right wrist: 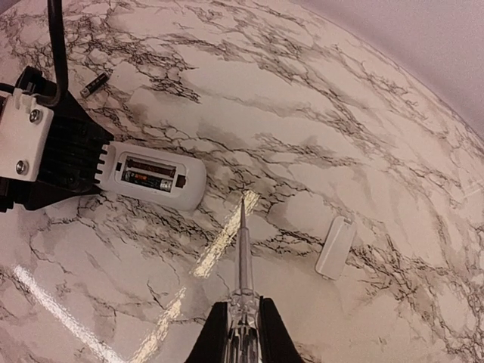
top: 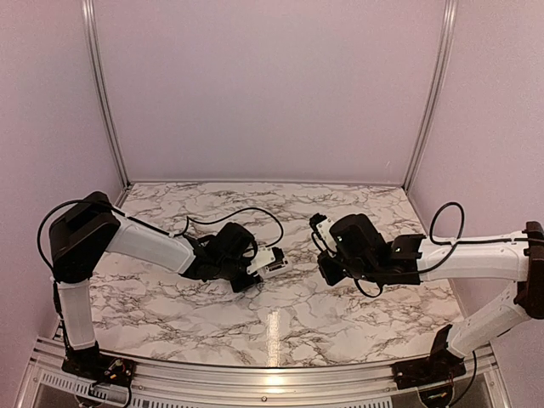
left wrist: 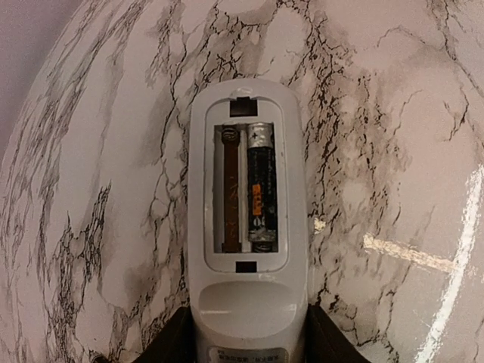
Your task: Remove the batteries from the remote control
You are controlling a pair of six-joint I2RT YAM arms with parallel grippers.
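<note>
Remote control (left wrist: 246,302): lies back-up on the marble table (right wrist: 318,98), its near end gripped by the left gripper (left wrist: 246,344), whose jaws are drawn narrow against the two long sides; battery compartment (left wrist: 243,189) uncovered and fully exposed; cover (right wrist: 335,246), small white flat piece, lies loose on the table at about 4 o'clock from the remote in the right wrist view, well apart from it; loose battery (right wrist: 94,83), short dark cylinder, lies on the table at about 10 o'clock from the remote in that view, beyond the left wrist, apart from everything; seated battery (left wrist: 261,185), dark with orange marking, occupies the right-hand slot in the left wrist view; the left-hand slot beside it shows bare contact and spring, nothing in it; right gripper (right wrist: 242,333): jaws clamped on the clear handle of a thin stick (right wrist: 242,242), shaft pointing to 12 o'clock, tip near the remote's rounded end but not touching it; status, by judgement: cover removal done, one of two cells out, one to go; outstanding work is to bring the stick tip into the compartment and lever the seated battery free while the left gripper steadies the body.
</note>
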